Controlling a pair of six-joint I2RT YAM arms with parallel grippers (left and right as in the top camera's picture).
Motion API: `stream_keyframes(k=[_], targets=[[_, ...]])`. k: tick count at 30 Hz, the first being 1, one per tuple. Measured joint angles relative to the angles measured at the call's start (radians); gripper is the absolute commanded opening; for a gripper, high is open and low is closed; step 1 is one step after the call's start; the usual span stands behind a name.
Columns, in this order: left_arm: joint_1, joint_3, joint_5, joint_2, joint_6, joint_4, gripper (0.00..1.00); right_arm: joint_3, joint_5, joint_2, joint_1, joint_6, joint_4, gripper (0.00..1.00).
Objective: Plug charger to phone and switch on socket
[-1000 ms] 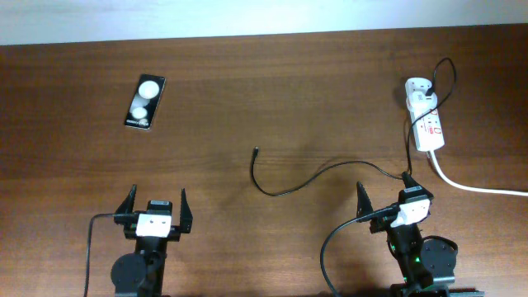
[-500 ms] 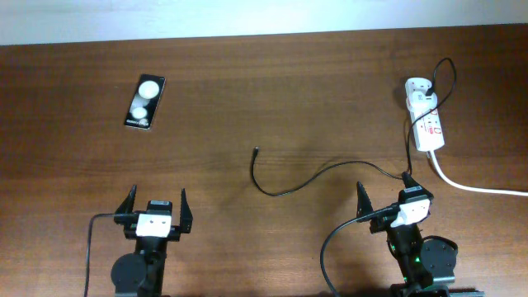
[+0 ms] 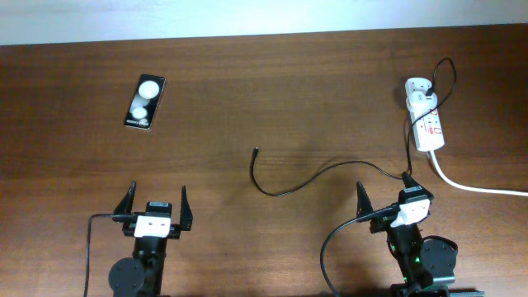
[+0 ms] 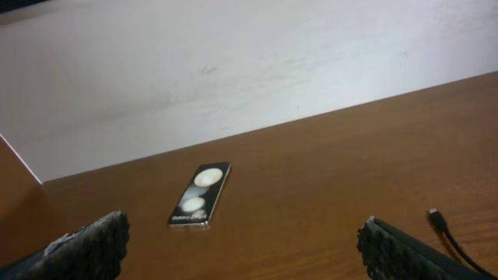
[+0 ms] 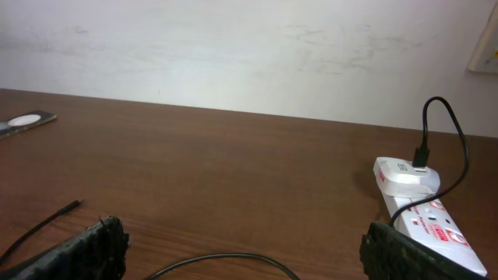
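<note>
Overhead view: the left gripper (image 3: 157,200) sits at the near edge of the table (image 3: 272,91), jaws spread wide and holding nothing. The right gripper (image 3: 384,196) sits at the near right, also spread wide and empty, with the charger (image 3: 280,193) running close past its far side; whether it touches cannot be told.

The charger is a thin black cable lying in loose curves across the middle of the table. Its connector tip (image 3: 256,151) rests free near the centre, and its other end loops up to a white adapter (image 3: 418,89) in the socket (image 3: 428,124) at the far right. It looks light and limp, likely to flop and trail, so the firm plug body just behind the tip seems the best place to pinch.

The phone (image 3: 145,101) lies flat at the far left, well apart from the tip. It looks like a stiff, smooth slab that may slide when pushed and probably needs bracing. Its port is too small to make out.

The table is brown wood grain, smooth and bare. A thick white cord (image 3: 470,188) leaves the socket toward the right edge. Behind the table stands a pale, faintly scuffed wall (image 4: 233,62).
</note>
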Motion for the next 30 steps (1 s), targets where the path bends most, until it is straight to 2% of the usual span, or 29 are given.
stream_keyframes(k=[7,13,24,30], targets=[[0.0,0.129,0.003,0.061,0.0,-0.025,0.99,0.0,0.0,0.0,0.0,0.0,0.0,0.99],[0.0,0.262,0.003,0.206,0.0,-0.059,0.99,0.0,0.0,0.0,0.0,0.0,0.0,0.99],[0.0,0.71,0.003,0.624,0.0,-0.325,0.99,0.0,0.0,0.0,0.0,0.0,0.0,0.99],[0.0,0.979,0.042,0.914,0.0,-0.498,0.99,0.0,0.0,0.0,0.0,0.0,0.0,0.99]])
